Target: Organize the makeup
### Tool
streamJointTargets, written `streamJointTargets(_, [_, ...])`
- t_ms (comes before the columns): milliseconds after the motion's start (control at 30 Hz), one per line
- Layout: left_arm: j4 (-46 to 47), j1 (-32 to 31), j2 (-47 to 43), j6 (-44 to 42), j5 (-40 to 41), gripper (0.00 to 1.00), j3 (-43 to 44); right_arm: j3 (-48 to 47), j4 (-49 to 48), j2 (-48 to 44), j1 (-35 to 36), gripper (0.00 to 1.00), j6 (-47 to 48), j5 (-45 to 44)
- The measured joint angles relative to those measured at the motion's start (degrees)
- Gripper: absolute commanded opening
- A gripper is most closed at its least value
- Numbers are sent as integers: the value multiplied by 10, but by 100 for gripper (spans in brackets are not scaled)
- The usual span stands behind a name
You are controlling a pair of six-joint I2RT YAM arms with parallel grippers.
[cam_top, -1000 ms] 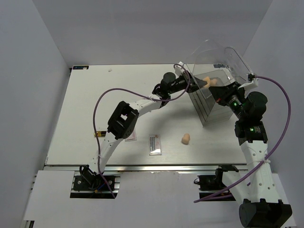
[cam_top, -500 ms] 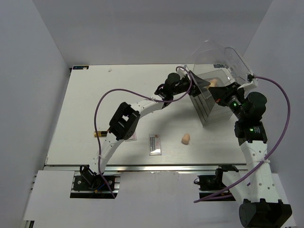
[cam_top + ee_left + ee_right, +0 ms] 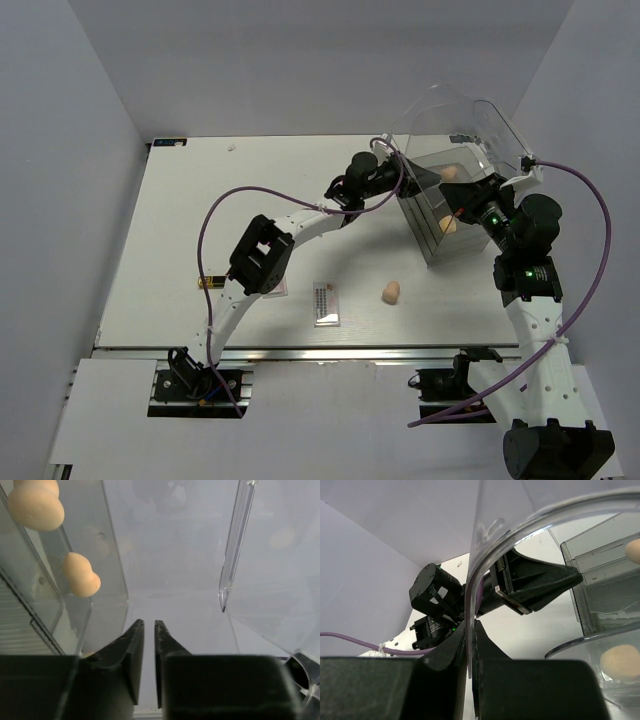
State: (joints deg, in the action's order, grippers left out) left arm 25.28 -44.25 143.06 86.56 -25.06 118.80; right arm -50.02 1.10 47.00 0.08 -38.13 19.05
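Three small peach egg-shaped sponges were in view. One sponge on the table (image 3: 391, 292) lay in the open, near and left of the large clear plastic drawer box (image 3: 428, 243) at the far right. A far sponge (image 3: 449, 172) and a nearer sponge (image 3: 447, 225) sat inside that box; which compartment held each I could not tell.

On the white table (image 3: 200, 220), left of the loose sponge, lay the flat clear-cased palette with dark rows (image 3: 326, 302). Farther left, the pinkish flat palette (image 3: 279, 289) was partly hidden under the left arm's elbow. Left again lay a small gold-and-dark lipstick tube (image 3: 208, 283), close beside that arm.

The left gripper (image 3: 148, 622) reached across to the box's left side, at its opening. Its black fingers (image 3: 131, 645) stood almost together with a slim gap between them, pinching nothing. In its wrist view the two boxed sponges showed up and to the left, behind clear walls.

The right gripper (image 3: 470, 626) was pressed together on the edge of the clear curved lid (image 3: 479, 555), which stood raised over the box on its far right side. Through the lid, the right wrist view showed the left gripper's dark body just beyond.
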Motion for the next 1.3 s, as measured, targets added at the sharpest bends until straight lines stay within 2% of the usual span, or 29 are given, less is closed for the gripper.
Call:
streamJointTargets(100, [22,3,-13,-4,-12,22,-36,0,0,-1,0,0,0,0])
streamJointTargets(367, [31,20,-156,-59,-59,34,-295,0,0,-1,0,0,0,0])
streamJointTargets(533, [-59,36,-268,-173,-76,51,-397,0,0,-1,0,0,0,0])
streamJointTargets(667, [-189,40,-311,-308,-73,56,-406,0,0,-1,0,0,0,0])
streamJointTargets(900, [-368,19,-288,-470,-49,58,-406,0,0,-1,0,0,1,0])
streamJointTargets(1100, [-449,-24,-223,-539,-24,59,-358,0,0,-1,0,0,2,0])
streamJointTargets(1300, [-475,-47,-214,-561,-22,59,-342,0,1,-1,0,0,4,0])
